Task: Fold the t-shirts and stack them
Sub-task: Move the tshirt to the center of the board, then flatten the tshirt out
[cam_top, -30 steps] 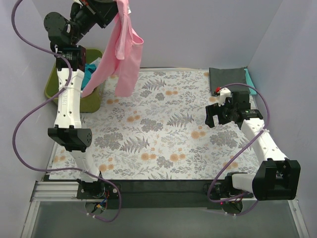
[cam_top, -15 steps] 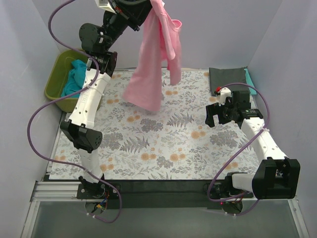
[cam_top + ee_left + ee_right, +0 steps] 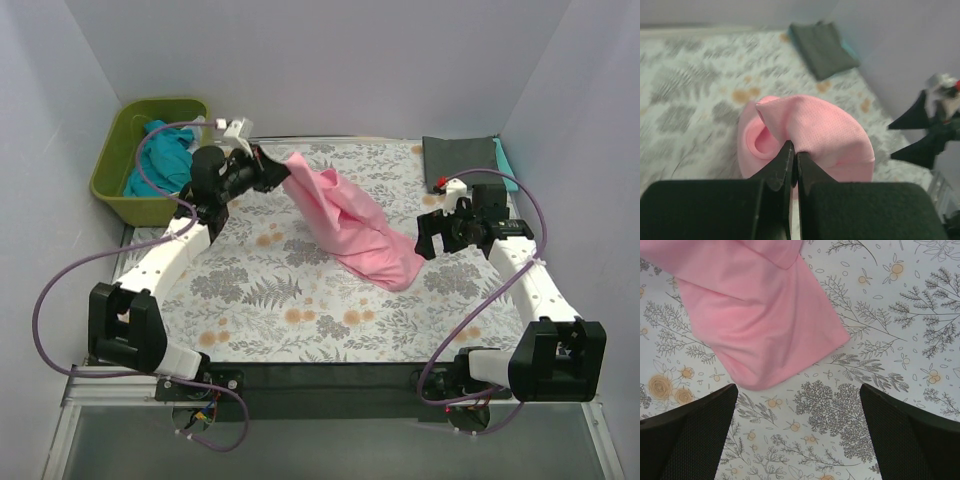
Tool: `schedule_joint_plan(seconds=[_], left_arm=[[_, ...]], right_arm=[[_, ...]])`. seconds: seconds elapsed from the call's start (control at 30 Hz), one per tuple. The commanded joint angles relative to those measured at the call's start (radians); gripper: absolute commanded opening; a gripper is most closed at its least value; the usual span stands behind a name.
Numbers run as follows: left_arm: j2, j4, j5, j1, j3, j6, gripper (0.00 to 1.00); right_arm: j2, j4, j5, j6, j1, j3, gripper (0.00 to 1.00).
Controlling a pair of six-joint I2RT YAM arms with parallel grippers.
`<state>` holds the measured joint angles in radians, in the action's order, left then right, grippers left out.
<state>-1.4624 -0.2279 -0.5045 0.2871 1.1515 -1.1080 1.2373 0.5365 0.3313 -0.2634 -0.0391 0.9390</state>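
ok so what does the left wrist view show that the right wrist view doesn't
Only left wrist: the left gripper shut on a bunched fold of the pink shirt, and the folded grey shirt at the table's far edge.
Only right wrist: the pink shirt's free end lying flat on the cloth.
Both: the pink shirt, the floral cloth and the open right gripper.

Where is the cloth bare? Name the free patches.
Widest free patch: the near strip of the tablecloth, in front of the pink shirt. A smaller one lies at the far edge, between that shirt and the folded dark grey shirt. Crowded: the diagonal under the pink shirt and the far right corner.
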Motion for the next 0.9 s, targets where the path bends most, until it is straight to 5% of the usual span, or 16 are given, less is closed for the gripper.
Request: schedule_joint_plan(seconds=[0.0,0.17,0.33,0.4,0.47,0.6,0.87], left_arm=[[0.126,0.221,0.073,-0.113,-0.192,0.130,0.00],[0.051,0.524,0.069,-0.224,-0.266,0.321,0.00],[-0.044,0.768,0.028,-0.320,-0.184,0.529,0.37],[-0.029,0.786,-0.049,-0.389,-0.141,0.557,0.64],[-0.021,0.782,-0.081,-0.402,-0.054,0.592,0.81],[-0.048,0.769,-0.212,-0.349,0.054,0.646,0.82],[-0.171,0.635,-0.025,-0.010,0.115,0.697,0.67]], right_arm=[[0.025,0.049,0.093,-0.049,0.005,0.047,0.98],[0.103,0.095,0.141,-0.068,0.002,0.067,0.95],[0.197,0.108,0.153,-0.085,-0.002,0.083,0.88],[0.240,0.111,0.146,-0.091,-0.007,0.084,0.84],[0.278,0.108,0.143,-0.091,-0.011,0.087,0.81],[0.341,0.074,0.127,-0.071,-0.018,0.121,0.73],[0.482,0.014,0.097,0.009,-0.018,0.257,0.66]])
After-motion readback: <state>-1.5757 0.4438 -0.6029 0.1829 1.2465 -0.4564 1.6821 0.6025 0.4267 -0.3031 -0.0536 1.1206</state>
